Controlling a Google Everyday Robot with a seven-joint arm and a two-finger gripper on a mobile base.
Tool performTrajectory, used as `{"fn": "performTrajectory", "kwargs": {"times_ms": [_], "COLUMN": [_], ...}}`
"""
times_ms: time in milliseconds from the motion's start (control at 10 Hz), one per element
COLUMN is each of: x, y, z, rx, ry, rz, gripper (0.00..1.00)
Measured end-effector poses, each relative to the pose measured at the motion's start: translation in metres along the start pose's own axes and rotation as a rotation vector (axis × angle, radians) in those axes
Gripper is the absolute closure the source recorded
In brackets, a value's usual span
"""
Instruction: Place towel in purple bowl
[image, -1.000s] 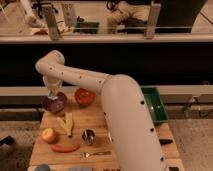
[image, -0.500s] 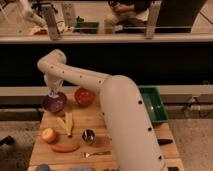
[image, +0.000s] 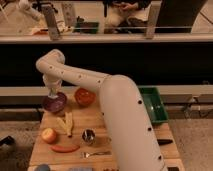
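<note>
The purple bowl (image: 54, 103) sits at the back left of the wooden table (image: 120, 150). My gripper (image: 53, 94) hangs at the end of the white arm (image: 75, 77), pointing down right over the bowl, at or just inside its rim. No towel shows apart from the gripper; what is between the fingers is hidden.
An orange bowl (image: 85, 96) stands just right of the purple one. In front lie a banana (image: 66, 123), a peach-coloured fruit (image: 49, 135), a red pepper (image: 65, 148), a metal cup (image: 88, 135) and a fork (image: 96, 154). A green bin (image: 153, 104) sits to the right.
The gripper stays over the purple bowl and the arm has hardly moved. The gripper has opened, and the people behind the glass have shifted.
</note>
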Motion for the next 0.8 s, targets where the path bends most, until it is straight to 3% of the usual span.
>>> {"fn": "performTrajectory", "kwargs": {"times_ms": [800], "x": [-0.0031], "y": [-0.0057], "z": [-0.0015], "rx": [0.011], "ry": [-0.011], "rz": [-0.034], "gripper": [0.20]}}
